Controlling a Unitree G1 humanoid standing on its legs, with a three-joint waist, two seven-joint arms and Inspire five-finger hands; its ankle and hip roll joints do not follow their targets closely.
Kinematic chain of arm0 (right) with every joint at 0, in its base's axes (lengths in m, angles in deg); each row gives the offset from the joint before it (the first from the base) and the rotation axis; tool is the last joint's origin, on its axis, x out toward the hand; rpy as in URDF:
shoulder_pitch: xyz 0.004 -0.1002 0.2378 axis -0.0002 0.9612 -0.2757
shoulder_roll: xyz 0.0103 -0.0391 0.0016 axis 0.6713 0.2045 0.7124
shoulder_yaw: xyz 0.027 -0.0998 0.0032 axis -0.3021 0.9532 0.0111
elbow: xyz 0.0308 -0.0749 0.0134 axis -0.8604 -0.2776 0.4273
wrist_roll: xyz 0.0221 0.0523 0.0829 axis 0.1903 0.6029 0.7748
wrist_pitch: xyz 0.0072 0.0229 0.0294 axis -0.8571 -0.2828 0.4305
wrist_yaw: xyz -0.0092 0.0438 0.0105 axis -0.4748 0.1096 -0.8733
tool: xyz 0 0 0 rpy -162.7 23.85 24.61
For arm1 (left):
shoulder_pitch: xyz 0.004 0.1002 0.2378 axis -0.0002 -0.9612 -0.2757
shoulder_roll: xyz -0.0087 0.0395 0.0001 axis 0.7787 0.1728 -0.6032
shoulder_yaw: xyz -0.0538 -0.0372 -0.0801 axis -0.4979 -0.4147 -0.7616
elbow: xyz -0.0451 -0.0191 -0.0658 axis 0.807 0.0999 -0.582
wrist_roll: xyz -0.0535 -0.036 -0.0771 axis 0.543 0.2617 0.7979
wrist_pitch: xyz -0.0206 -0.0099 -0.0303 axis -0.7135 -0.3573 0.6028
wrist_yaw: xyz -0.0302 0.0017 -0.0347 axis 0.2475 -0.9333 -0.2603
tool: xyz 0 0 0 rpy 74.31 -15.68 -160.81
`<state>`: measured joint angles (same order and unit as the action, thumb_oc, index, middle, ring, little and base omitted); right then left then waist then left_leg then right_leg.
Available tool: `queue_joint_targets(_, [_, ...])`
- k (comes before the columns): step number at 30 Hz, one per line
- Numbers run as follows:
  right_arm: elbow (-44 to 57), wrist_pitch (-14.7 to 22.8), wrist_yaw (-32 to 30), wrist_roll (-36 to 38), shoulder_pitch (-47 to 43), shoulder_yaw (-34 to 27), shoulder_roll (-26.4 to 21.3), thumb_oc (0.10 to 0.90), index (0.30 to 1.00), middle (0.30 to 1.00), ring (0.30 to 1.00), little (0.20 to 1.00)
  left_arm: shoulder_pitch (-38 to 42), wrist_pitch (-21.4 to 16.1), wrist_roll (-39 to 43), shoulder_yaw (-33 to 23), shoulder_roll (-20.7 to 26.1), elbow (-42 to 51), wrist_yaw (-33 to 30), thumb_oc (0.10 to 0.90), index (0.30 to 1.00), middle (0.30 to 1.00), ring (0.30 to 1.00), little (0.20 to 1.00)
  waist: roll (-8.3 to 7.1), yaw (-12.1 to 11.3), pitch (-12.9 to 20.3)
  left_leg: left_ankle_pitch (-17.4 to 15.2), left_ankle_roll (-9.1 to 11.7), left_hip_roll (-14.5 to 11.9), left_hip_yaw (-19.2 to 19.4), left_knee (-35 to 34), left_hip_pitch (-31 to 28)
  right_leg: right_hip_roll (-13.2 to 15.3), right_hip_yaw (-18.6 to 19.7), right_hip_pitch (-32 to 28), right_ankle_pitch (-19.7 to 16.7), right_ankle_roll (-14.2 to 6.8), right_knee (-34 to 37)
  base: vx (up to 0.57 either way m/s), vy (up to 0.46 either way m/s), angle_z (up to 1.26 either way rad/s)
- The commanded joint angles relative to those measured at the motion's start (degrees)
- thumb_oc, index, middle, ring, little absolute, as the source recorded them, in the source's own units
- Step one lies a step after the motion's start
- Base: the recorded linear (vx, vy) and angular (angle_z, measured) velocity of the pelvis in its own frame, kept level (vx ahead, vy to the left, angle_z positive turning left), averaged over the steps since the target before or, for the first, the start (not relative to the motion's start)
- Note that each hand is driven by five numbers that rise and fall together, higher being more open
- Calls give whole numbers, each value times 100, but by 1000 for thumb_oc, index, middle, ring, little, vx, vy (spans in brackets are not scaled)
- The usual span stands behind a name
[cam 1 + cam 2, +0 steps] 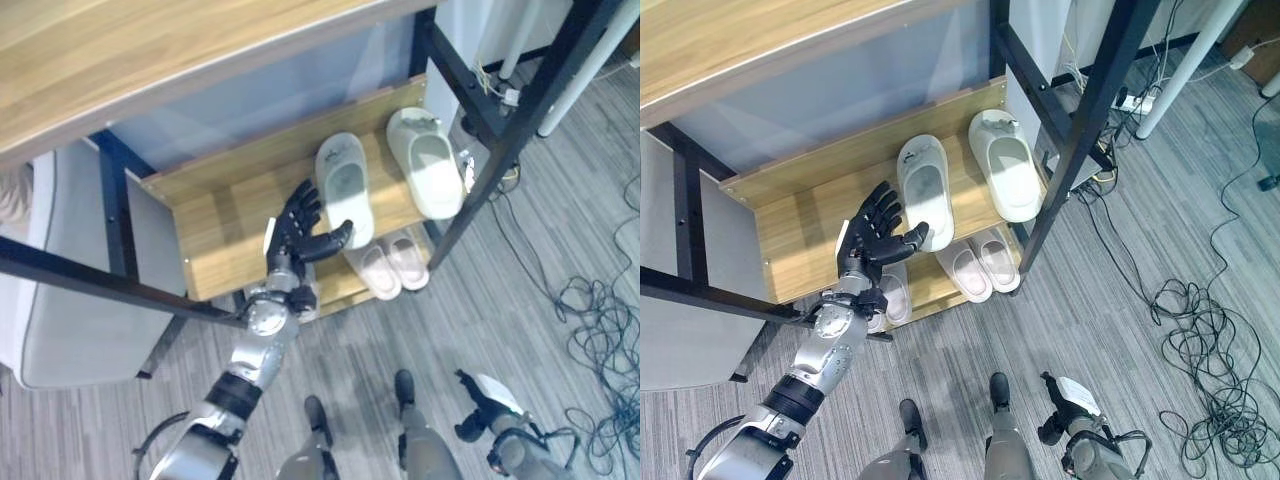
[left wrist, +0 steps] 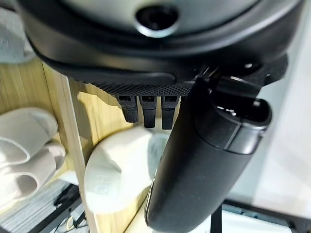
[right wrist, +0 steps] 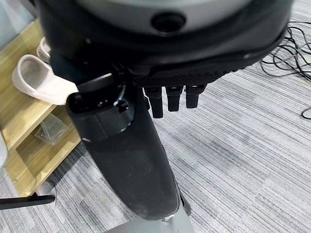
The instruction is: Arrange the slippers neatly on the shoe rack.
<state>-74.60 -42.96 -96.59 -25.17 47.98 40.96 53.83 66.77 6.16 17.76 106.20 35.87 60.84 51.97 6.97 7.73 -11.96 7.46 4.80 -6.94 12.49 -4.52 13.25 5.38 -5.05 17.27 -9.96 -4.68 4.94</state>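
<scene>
Two pale slippers lie side by side on the wooden middle shelf of the shoe rack, toes toward the back. My left hand hovers at the shelf's front edge, open with fingers spread. Its thumb reaches the heel of the nearer slipper. The other slipper lies further right by the black post. In the left wrist view the nearer slipper shows past the thumb. My right hand hangs low over the floor, open and holding nothing.
A pinkish pair and another pale slipper sit on the lower shelf. Black frame posts bound the rack. A wooden top overhangs it. Loose cables lie on the floor at right. A grey piece of furniture stands left.
</scene>
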Motion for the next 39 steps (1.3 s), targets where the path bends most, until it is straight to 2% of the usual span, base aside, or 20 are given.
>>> queue_joint_targets(1, [353,40,-228,-113,333,-73,-253,800,900,900,900,900,832,-317,10,150,-409,-177,156,800,900,900,900,900,-80,96,266,-53,194,-6,-31,-48,93,32,-206,109,471,-307,6,18,13,-5])
queue_joint_targets(4, [338,27,-238,-92,306,-47,-249,800,900,900,900,900,1056,-327,-2,267,-453,-200,116,800,900,900,900,900,-11,158,263,-71,198,11,19,-48,61,39,-187,117,473,-317,6,12,15,-10])
queue_joint_targets(11, [307,34,-274,-35,293,-13,-264,800,900,900,900,900,1327,-350,17,431,-550,-321,74,800,900,900,900,900,47,228,262,-86,202,13,31,-48,16,28,-141,105,486,-313,6,10,2,-3])
queue_joint_targets(22, [149,76,-292,40,289,7,-207,800,900,900,900,900,1405,-268,-212,444,-321,-589,129,800,900,900,900,900,49,207,352,-77,229,-28,-9,-48,-110,-15,-224,-51,555,-296,6,6,-7,0])
queue_joint_targets(31, [-50,80,-181,161,149,74,60,800,900,900,900,900,775,-325,-180,-6,324,117,256,800,900,900,900,900,-77,-55,471,-81,270,-45,-180,-48,-346,-6,-492,-476,645,-295,6,16,-29,10])
queue_joint_targets(33, [-123,86,-145,178,100,89,139,800,900,900,900,900,567,-339,-302,-80,511,500,318,800,900,900,900,900,-124,-140,506,-94,272,-40,-231,-48,-412,8,-561,-584,657,-299,6,22,-24,15])
queue_joint_targets(39, [-392,65,-62,189,44,61,395,800,900,900,900,900,-568,-312,-258,-254,636,1781,851,800,900,900,900,900,-275,-429,633,-166,268,-9,-382,-48,-611,72,-800,-929,713,-309,6,24,-7,27])
